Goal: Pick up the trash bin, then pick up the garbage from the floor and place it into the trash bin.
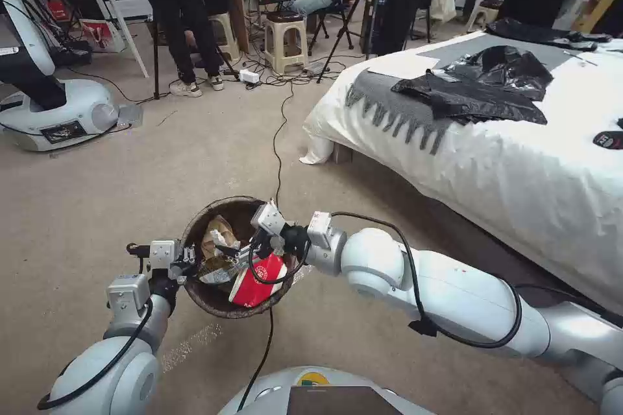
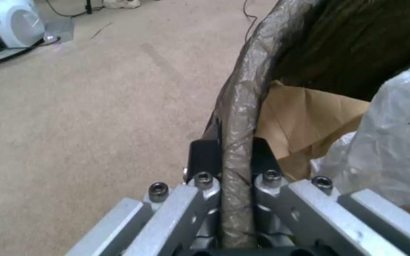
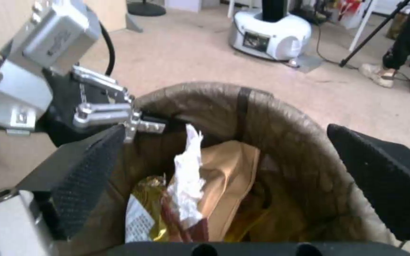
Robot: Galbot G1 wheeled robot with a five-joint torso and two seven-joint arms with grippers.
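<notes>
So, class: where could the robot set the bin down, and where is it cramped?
Free: bare carpet left of the trash bin, between it and the other robot's base. Crowded: stools and cables ahead, the bed to the right.

A dark brown bag lines the trash bin [image 1: 195,233], which holds a red-and-white carton [image 1: 256,280], a tan paper bag [image 3: 231,174], white tissue [image 3: 188,177] and a gold wrapper [image 3: 148,192], above beige carpet [image 1: 97,207].
</notes>
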